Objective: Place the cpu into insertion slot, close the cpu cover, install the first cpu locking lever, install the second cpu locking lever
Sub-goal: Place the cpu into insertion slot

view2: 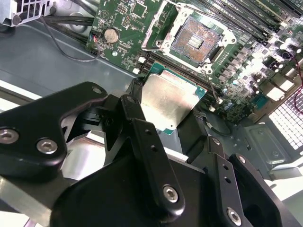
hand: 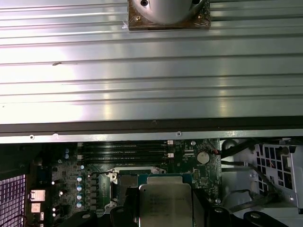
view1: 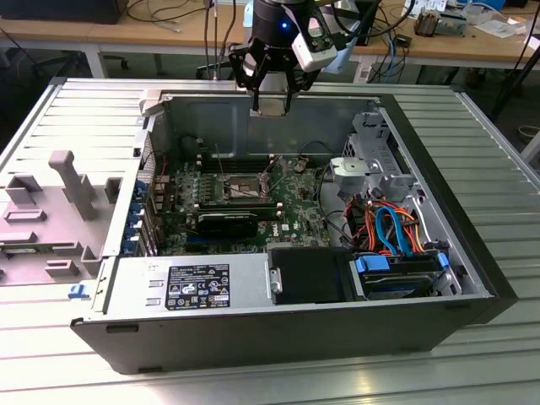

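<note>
Silver cpu (view2: 173, 101) between fingers (view2: 137, 113), above uncovered insertion slot (view2: 194, 40)

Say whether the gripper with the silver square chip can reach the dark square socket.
Probably yes: the gripper holds the silver square chip above the case; the dark square socket lies uncovered, nothing between.

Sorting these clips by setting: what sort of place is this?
Probably a robotics or electronics lab: an open desktop computer case lies on a ribbed aluminium table, cable-strewn wooden desks stand behind, and the hand holds the cpu above the case.
</note>
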